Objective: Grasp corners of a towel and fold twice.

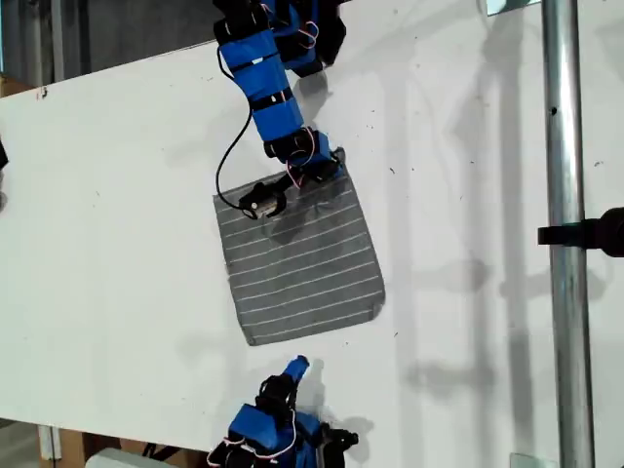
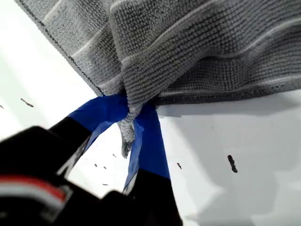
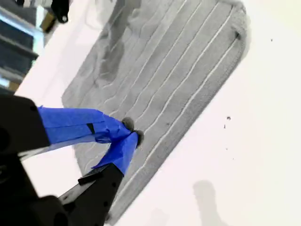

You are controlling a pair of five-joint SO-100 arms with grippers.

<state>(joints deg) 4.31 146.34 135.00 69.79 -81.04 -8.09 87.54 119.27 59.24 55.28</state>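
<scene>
1. My first gripper [image 2: 134,125] was clamped on a corner [image 2: 128,136] of the towel [image 2: 197,52], its blue jaws pinched together with a small tuft of grey fabric poking out between them.
2. In the exterior view that gripper [image 1: 317,168] sat at the towel's far edge, toward the exterior view's right end of that edge, on the arm reaching in from the top of the picture.
3. My second gripper [image 3: 127,136] had its blue-taped jaws meeting at the tips; it seemed to hold nothing, though the tips overlapped the towel in its wrist view, so I cannot be sure.
4. In the exterior view it [image 1: 295,368] hovered just beyond the towel's near edge, apart from the cloth.
5. The towel [image 1: 297,258] lay mostly flat on the white desk [image 1: 117,224], near its middle, stripes running across.
</scene>
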